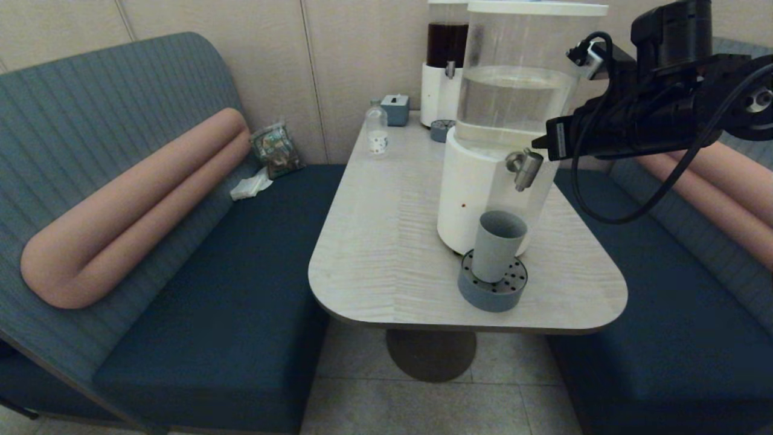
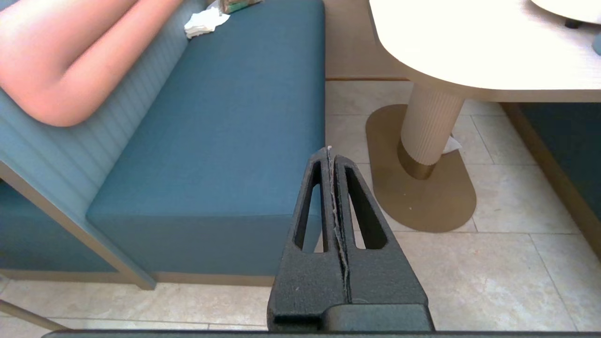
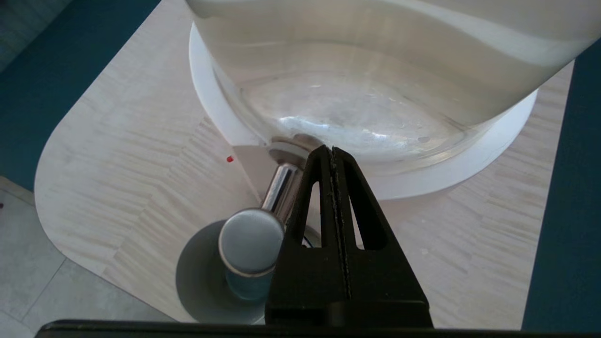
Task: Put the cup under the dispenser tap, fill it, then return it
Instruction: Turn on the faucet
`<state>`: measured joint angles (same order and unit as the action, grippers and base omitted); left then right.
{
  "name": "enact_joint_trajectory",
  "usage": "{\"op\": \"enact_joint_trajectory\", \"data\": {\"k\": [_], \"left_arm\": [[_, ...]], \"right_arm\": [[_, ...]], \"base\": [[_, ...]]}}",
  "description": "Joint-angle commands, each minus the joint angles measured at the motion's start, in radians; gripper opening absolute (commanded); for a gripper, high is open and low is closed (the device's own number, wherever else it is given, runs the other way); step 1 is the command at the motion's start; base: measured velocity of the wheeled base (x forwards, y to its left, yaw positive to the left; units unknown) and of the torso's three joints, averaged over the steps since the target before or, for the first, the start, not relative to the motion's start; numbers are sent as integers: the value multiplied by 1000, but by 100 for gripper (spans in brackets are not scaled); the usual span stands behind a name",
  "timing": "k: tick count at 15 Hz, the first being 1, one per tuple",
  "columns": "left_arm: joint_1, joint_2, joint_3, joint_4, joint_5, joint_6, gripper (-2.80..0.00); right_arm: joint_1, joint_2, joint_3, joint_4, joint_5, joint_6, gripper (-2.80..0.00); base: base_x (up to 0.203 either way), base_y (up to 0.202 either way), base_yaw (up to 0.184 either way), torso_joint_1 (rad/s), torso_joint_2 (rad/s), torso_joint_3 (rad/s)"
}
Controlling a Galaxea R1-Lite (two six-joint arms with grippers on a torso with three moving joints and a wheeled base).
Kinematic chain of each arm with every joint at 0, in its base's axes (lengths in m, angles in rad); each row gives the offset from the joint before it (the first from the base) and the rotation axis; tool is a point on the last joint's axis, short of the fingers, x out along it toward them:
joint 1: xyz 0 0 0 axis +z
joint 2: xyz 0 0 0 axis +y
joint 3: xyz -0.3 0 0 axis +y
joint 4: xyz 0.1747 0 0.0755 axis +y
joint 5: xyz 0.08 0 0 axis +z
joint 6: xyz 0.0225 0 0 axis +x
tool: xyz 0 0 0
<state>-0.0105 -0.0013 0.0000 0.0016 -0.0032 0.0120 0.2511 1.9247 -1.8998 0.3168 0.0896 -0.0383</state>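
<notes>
The grey-blue cup point(image 1: 498, 244) stands upright on a round perforated tray point(image 1: 492, 293), directly below the dispenser tap point(image 1: 524, 168). The tap juts from the big dispenser point(image 1: 513, 96) with a clear tank and white base. My right gripper point(image 1: 537, 144) is shut and empty, its tip level with the tap's upper right side. In the right wrist view the shut gripper point(image 3: 331, 150) lies alongside the tap point(image 3: 251, 239), with the cup point(image 3: 199, 277) below it. My left gripper point(image 2: 330, 151) is shut and empty, held nearly level, higher than the table top, beside the bench.
A slimmer dark-tank dispenser point(image 1: 445, 54), a small clear bottle point(image 1: 377, 130) and a grey box point(image 1: 395, 110) stand at the back of the pale table point(image 1: 386, 241). Blue benches point(image 1: 211, 290) with pink bolsters flank the table. The table's pedestal point(image 2: 429, 126) stands well beyond and below the left gripper.
</notes>
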Motion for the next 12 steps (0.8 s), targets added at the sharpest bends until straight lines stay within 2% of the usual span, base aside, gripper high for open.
{"op": "enact_joint_trajectory", "data": {"k": [1, 12], "left_arm": [[0, 0, 0, 0, 0, 0, -280], [0, 0, 0, 0, 0, 0, -280]], "right_arm": [[4, -6, 2, 2, 1, 1, -280], [17, 13, -1, 1, 4, 1, -280]], "base": [[0, 0, 0, 0, 0, 0], [0, 0, 0, 0, 0, 0]]}}
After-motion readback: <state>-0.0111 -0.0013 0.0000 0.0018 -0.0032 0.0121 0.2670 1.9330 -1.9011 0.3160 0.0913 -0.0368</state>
